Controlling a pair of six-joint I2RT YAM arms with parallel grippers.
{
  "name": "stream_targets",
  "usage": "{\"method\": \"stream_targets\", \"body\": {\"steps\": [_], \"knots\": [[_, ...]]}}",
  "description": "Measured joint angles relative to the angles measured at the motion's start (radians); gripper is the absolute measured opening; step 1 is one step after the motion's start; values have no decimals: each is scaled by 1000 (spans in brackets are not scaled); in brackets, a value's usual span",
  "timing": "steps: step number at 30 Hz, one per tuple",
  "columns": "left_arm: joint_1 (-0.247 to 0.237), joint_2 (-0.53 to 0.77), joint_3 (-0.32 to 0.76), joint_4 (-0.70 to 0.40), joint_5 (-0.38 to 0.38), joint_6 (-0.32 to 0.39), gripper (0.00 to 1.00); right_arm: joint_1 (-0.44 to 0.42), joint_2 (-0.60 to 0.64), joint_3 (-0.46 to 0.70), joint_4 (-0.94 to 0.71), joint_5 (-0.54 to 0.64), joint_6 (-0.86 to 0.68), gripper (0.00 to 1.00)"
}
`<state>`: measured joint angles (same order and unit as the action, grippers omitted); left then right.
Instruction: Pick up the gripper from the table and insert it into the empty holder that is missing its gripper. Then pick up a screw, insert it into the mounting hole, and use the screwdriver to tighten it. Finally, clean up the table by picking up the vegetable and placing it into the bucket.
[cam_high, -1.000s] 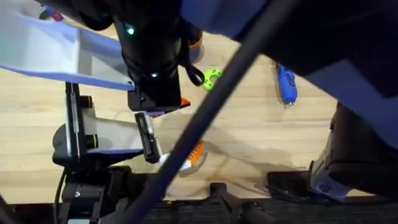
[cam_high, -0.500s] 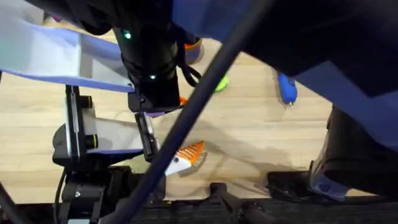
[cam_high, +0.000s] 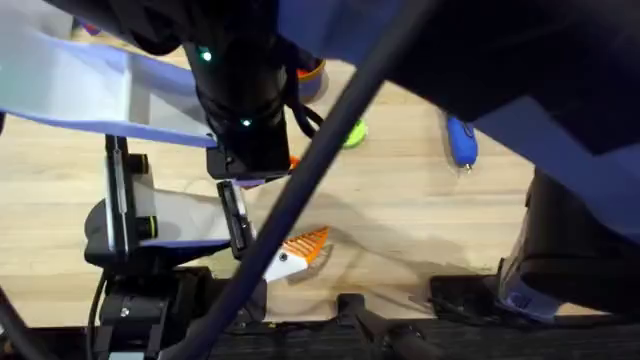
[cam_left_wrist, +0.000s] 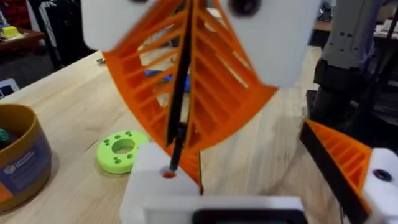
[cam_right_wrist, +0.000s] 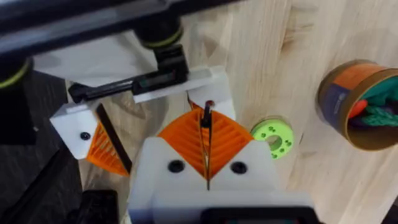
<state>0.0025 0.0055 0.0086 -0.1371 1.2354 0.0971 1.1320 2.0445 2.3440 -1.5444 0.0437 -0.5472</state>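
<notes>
The right gripper (cam_right_wrist: 206, 163) is shut on a thin black rod, tip at the white holder (cam_right_wrist: 186, 84). The left gripper is open. The screwdriver (cam_high: 461, 139) lies on the table (cam_high: 400, 210). A green ring (cam_right_wrist: 273, 137) sits near the bucket (cam_right_wrist: 360, 102).

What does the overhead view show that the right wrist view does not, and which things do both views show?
Overhead alone: the blue screwdriver lying on the wooden table, and a white block with an orange ribbed tip near the table's front edge.

Right wrist alone: the inside of the bucket, with green and red toy pieces in it, and the right gripper, its two orange pads pressed together over a white block.

Both: the green ring, which lies on the table near the bucket.
</notes>
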Motion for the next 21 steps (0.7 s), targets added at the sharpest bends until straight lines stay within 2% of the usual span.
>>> {"method": "stream_targets", "body": {"steps": [21], "knots": [[0,0,0,0,0,0,985,-13,22,0,0,0,0,6]]}}
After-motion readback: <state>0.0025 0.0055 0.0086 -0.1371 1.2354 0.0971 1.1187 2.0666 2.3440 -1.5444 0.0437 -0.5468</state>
